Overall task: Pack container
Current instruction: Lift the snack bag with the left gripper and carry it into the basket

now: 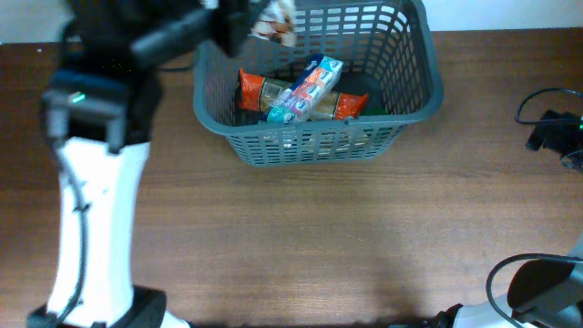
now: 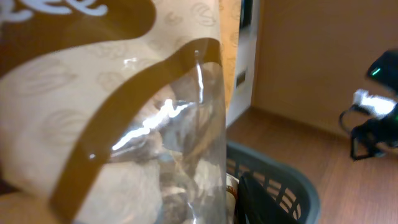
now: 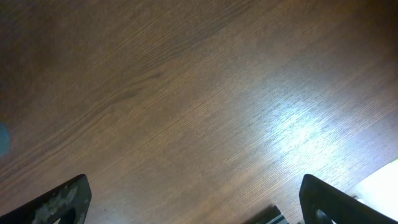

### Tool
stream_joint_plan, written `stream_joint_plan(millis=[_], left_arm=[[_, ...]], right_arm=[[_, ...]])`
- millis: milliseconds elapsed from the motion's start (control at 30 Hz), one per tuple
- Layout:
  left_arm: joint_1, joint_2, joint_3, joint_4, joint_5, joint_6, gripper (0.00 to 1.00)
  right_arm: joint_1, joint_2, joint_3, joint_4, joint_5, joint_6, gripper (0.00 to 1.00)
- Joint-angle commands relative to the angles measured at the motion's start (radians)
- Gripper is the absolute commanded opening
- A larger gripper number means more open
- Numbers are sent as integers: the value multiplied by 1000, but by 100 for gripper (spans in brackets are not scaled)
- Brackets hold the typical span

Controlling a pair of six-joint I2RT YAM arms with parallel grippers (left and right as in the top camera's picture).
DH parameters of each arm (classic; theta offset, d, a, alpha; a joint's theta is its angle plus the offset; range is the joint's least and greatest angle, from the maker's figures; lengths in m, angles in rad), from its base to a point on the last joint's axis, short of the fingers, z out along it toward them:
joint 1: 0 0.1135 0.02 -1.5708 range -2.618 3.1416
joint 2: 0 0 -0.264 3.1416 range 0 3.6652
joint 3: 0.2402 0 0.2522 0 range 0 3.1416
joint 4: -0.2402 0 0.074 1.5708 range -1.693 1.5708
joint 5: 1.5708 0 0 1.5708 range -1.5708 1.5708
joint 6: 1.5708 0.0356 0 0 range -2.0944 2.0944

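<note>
I count one container (image 1: 319,144) and one held snack bag (image 2: 93,124). Inside container: one blue-white packet (image 1: 308,89); orange-brown wrapper (image 1: 258,91) shows either side of it, one or two, can't tell.

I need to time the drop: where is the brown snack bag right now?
Overhead, the brown snack bag hangs from the left gripper over the far left corner of the container; it also fills most of the left wrist view.

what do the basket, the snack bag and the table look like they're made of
basket: probably moulded plastic, matt dark grey; one-piece lattice walls, thick rounded rim.
snack bag: thin glossy plastic film, partly printed tan, partly clear; creases and sharp glints.
table: wood or wood-look laminate; brown grain, soft sheen.
</note>
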Motion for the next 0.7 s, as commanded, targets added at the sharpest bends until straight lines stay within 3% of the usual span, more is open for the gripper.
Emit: stream_joint_plan(millis=[0, 233, 500, 600, 667], left_arm=[[-38, 101, 0, -10, -92, 25, 2], [-61, 272, 0, -64, -84, 13, 2], [-93, 335, 0, -180, -83, 14, 3], [-99, 348, 0, -209, -89, 14, 14], [-99, 358, 0, -236, -88, 14, 37]], right_arm=[[-2, -12, -3, 0, 16, 11, 99], [-2, -12, -3, 0, 16, 11, 99], [-2, -13, -3, 0, 16, 11, 99], [-2, -12, -3, 0, 16, 11, 99], [-2, -12, -3, 0, 16, 11, 99]])
